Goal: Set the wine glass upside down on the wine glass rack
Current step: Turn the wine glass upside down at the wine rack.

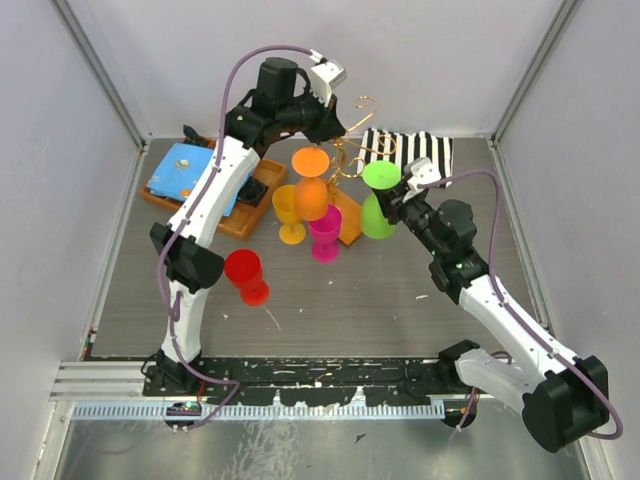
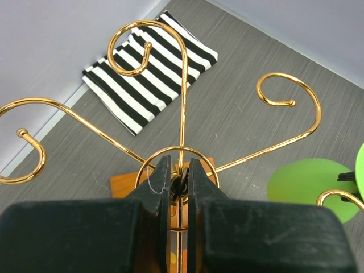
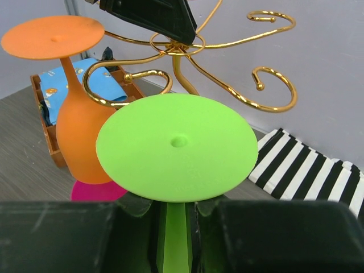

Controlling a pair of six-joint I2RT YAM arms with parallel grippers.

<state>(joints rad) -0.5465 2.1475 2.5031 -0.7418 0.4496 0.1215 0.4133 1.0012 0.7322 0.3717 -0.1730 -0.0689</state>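
Observation:
The green wine glass (image 1: 377, 216) is upside down, foot (image 3: 176, 145) on top. My right gripper (image 1: 389, 197) is shut on its stem (image 3: 175, 233), holding it just right of the wine glass rack (image 1: 352, 150), a gold wire stand with scroll arms (image 3: 267, 91) on an orange-brown base (image 1: 349, 218). The glass's foot is close in front of a lower scroll arm and not hooked on it. My left gripper (image 2: 179, 166) is shut on the rack's centre post inside the top ring (image 2: 177, 152). An orange glass (image 3: 77, 142) hangs upside down on the rack's left side.
A yellow-orange glass (image 1: 290, 215) and a magenta glass (image 1: 325, 233) stand by the rack's base. A red glass (image 1: 246, 277) is nearer the left arm. A wooden tray with blue cloth (image 1: 185, 172) is at back left, a striped cloth (image 1: 412, 150) at back right.

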